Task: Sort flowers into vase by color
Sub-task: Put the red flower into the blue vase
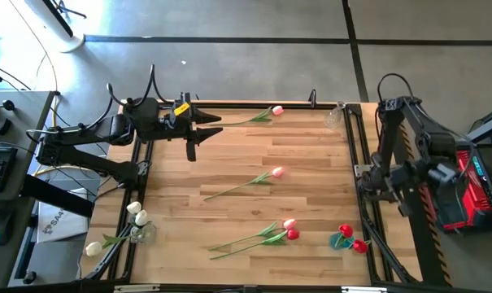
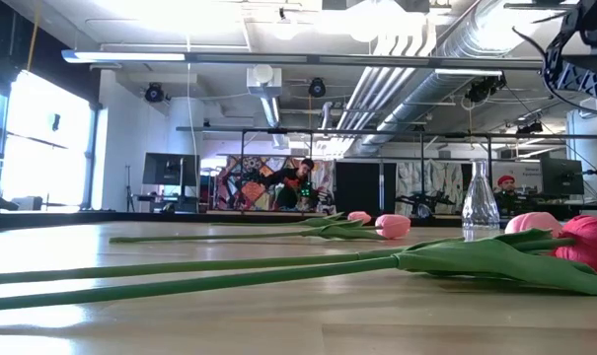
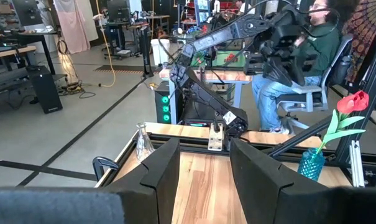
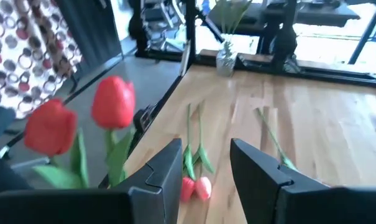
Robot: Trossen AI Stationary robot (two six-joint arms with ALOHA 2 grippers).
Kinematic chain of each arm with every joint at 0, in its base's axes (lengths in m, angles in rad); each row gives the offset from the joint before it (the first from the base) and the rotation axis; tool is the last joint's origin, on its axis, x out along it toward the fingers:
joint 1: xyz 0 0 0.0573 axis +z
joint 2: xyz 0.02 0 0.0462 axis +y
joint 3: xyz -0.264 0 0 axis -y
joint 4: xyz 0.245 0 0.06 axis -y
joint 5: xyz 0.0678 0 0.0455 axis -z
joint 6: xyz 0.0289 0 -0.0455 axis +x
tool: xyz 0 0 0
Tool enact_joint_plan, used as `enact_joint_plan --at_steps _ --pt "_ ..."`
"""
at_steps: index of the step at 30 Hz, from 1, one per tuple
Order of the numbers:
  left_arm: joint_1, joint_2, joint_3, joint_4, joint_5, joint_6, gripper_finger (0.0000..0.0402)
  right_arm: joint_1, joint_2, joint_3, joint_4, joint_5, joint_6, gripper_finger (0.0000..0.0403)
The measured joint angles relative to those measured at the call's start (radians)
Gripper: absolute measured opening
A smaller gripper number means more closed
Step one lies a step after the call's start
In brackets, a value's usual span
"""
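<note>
Four long-stemmed tulips (image 1: 266,236) lie scattered flat on the pale wooden worktop (image 1: 311,155), well apart from both hands. The left hand (image 1: 215,127) hovers open and empty near the far-left edge. The right hand (image 4: 206,163), also open and empty, sits at the right edge beside red tulips (image 1: 350,238) in a teal vase (image 1: 340,242).

- My left arm's stretched in from the left side, wrist level, left gripper (image 1: 215,124) hanging over the far left part of the table, fingers (image 3: 165,171) apart with nothing between them
- Right arm's folded up at the right edge, right gripper (image 4: 204,171) parted too, also empty
</note>
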Motion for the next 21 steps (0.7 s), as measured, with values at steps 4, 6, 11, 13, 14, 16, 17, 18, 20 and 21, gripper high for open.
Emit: enact_joint_plan --at_steps 4,6,11,13,14,16,17,18,20,21 --pt "0.0 0.0 0.0 0.0 0.0 0.0 0.0128 -0.029 -0.026 0.0 -0.001 0.042 -0.019 0.0123" --pt "0.0 0.0 0.0 0.0 0.0 0.0 0.0128 -0.049 -0.027 0.0 0.002 0.084 -0.032 0.0123" --pt "0.0 0.0 0.0 0.0 0.0 0.0 0.0128 -0.102 -0.026 0.0 0.044 0.129 -0.097 0.0123" --pt "0.0 0.0 0.0 0.0 0.0 0.0 0.0128 -0.131 -0.026 -0.008 0.082 0.136 -0.129 0.0123" --pt "0.0 0.0 0.0 0.0 0.0 0.0 0.0128 -0.147 -0.026 -0.012 0.094 0.145 -0.143 0.0123" --pt "0.0 0.0 0.0 0.0 0.0 0.0 0.0128 -0.18 -0.025 -0.02 0.125 0.155 -0.155 0.0123" --pt "0.0 0.0 0.0 0.0 0.0 0.0 0.0128 -0.199 -0.025 -0.024 0.136 0.155 -0.161 0.0123" --pt "0.0 0.0 0.0 0.0 0.0 0.0 0.0128 -0.217 -0.025 -0.027 0.142 0.155 -0.167 0.0123" --pt "0.0 0.0 0.0 0.0 0.0 0.0 0.0128 -0.26 -0.021 -0.027 0.151 0.157 -0.173 0.0123" --pt "0.0 0.0 0.0 0.0 0.0 0.0 0.0128 -0.282 -0.018 -0.027 0.159 0.166 -0.173 0.0123"
